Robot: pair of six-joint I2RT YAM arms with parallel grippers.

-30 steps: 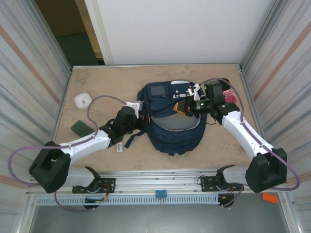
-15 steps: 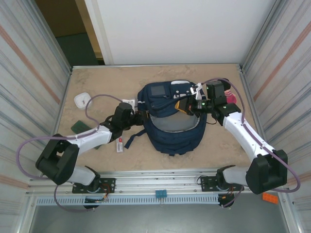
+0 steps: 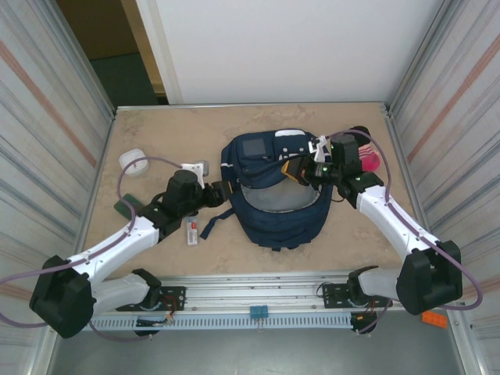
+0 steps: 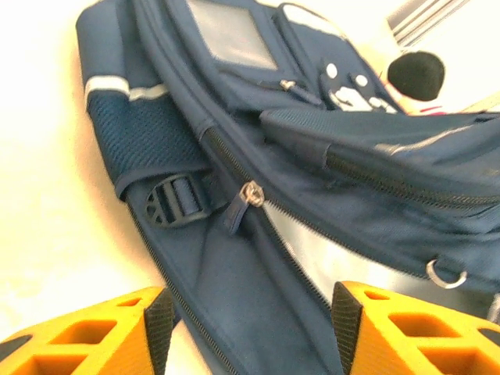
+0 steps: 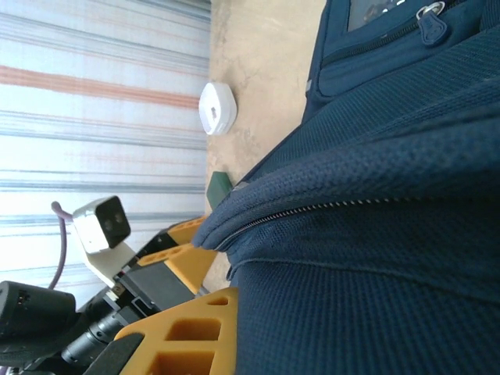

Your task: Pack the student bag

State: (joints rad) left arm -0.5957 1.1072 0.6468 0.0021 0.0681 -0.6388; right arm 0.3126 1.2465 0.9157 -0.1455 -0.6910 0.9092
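At the middle of the counter (image 3: 172,129) lies the student bag (image 3: 273,215), its main compartment unzipped and pale lining showing. The right end effector (image 3: 306,173) is pressed together on the upper flap, pinching the fabric and holding the mouth up. The left end effector (image 3: 222,190) stands spread and empty just beside the bag's left edge, near the zipper pull (image 4: 251,194). I judge the opening done and loading next: the free arm must fetch something, perhaps the white case (image 3: 133,162) or the green item (image 3: 125,207). Whether anything is inside is hidden under the flap. A pink and black thing (image 3: 367,158) by the right arm is partly covered; I cannot name it.
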